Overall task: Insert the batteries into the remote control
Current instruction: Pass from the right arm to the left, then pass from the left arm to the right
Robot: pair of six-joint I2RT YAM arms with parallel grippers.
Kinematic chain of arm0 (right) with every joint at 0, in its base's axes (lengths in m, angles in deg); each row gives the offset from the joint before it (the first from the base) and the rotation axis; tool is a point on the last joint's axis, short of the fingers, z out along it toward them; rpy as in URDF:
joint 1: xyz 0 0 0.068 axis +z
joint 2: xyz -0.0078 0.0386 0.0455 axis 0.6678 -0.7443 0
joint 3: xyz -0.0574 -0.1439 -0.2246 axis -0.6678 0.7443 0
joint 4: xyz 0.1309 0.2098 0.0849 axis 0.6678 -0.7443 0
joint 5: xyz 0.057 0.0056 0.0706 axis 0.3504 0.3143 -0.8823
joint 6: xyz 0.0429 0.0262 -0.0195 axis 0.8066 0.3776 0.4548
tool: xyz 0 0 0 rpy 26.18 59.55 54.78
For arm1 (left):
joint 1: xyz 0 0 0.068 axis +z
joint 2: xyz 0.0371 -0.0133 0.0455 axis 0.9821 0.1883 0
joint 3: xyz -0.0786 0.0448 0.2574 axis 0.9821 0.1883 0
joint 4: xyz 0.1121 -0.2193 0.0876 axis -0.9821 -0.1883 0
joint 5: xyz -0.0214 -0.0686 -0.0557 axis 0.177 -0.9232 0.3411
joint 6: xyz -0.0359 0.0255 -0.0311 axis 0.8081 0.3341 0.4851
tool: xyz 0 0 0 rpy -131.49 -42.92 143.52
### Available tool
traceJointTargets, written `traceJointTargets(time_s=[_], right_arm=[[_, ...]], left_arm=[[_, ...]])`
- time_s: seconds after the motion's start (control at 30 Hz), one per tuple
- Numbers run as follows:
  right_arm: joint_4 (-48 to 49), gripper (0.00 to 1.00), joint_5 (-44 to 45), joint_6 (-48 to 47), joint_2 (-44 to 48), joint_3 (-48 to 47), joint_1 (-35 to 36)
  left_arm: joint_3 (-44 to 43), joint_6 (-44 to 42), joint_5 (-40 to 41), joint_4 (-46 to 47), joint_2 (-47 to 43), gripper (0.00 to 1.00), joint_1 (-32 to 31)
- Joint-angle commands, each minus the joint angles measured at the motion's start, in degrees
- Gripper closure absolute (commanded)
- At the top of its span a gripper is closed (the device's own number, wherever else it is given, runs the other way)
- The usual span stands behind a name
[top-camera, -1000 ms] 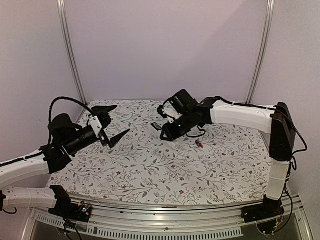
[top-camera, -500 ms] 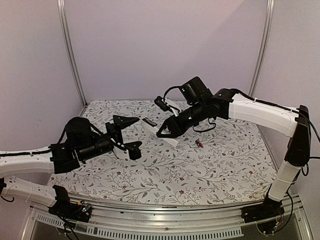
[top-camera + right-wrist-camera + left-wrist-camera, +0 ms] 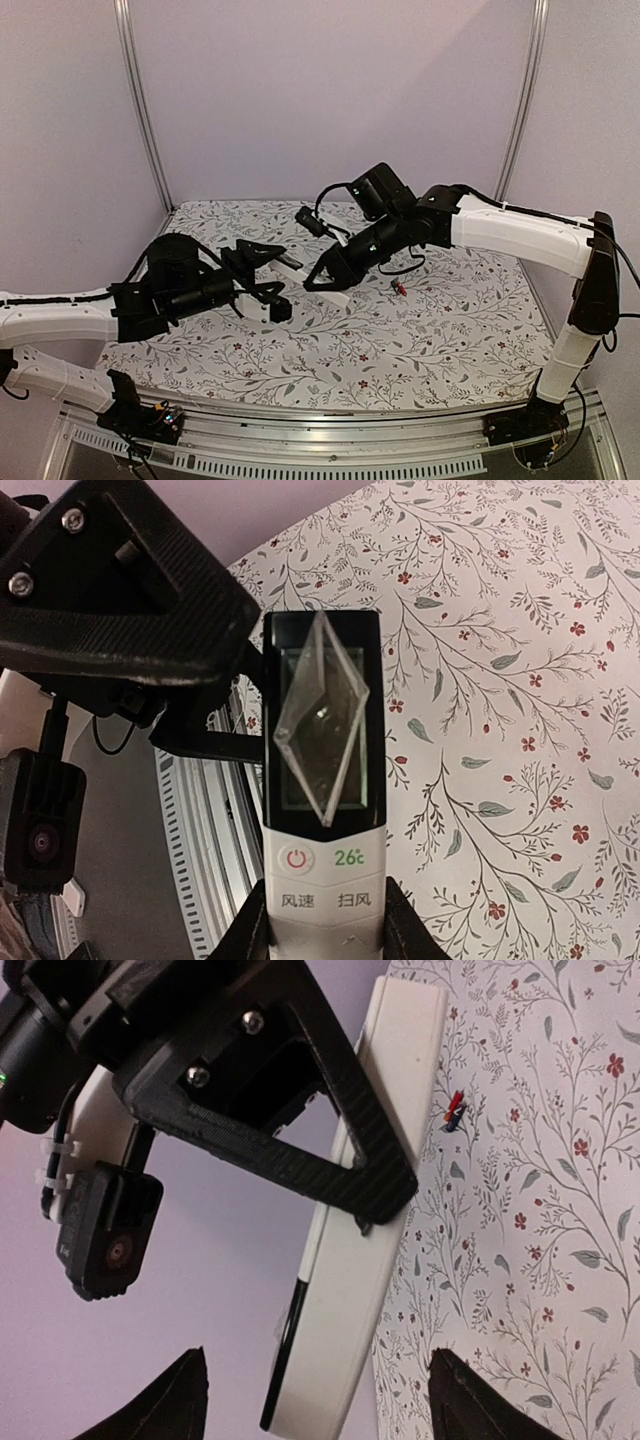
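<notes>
My right gripper [image 3: 322, 278] is shut on the white remote control [image 3: 292, 267] and holds it above the table, screen end pointing at the left arm. In the right wrist view the remote [image 3: 322, 880] sits between the two fingers [image 3: 248, 935], its black screen and buttons facing the camera. My left gripper [image 3: 272, 280] is open, its jaws on either side of the remote's free end without touching it. In the left wrist view the remote [image 3: 350, 1290] reaches between the fingers of my open left gripper [image 3: 320, 1410]. A small dark and red battery [image 3: 399, 288] lies on the cloth; it also shows in the left wrist view [image 3: 455, 1115].
The table carries a floral cloth [image 3: 440, 340]. Metal posts [image 3: 140, 110] stand at the back corners. A metal rail [image 3: 330, 465] runs along the near edge. The left arm's finger [image 3: 120, 600] fills the upper left of the right wrist view.
The right arm lifted the remote higher and carried it left and forward. The left arm swung right and lowered, its open jaws now around the remote's free end.
</notes>
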Motion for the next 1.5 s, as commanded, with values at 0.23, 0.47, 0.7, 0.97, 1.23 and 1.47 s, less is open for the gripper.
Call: traceJointTargets(time_s=[0.23, 0.47, 0.7, 0.97, 1.23, 1.47], right_arm=[[1.01, 0.9, -1.48, -2.18, -2.02, 0.56, 0.89], [1.34, 0.86, -0.75, -2.69, -1.99, 0.56, 0.89], [2.39, 0.02, 7.24, -4.17, 1.29, 0.97, 0.9], [21.28, 0.01, 9.99, -14.8, 19.45, 16.81, 0.89], [28.24, 0.01, 7.79, -34.41, 33.91, 29.59, 0.89], [27.94, 0.01, 6.64, -61.61, 35.14, 34.1, 1.15]], left_arm=[[-1.63, 0.85, 0.24, -1.49, 2.24, 0.68, -1.25], [-1.76, 2.98, 0.8, -1.44, 2.2, 0.95, -2.49], [-4.37, 13.99, 2.26, -4.94, 2.07, 1.0, -3.65], [-10.77, 41.73, -4.46, -17.98, 2.11, 1.0, -3.42], [-17.14, 63.43, -17.0, -24.85, 4.2, 1.0, 1.05], [-22.71, 71.05, -22.9, -30.87, 8.81, 1.0, 2.52]])
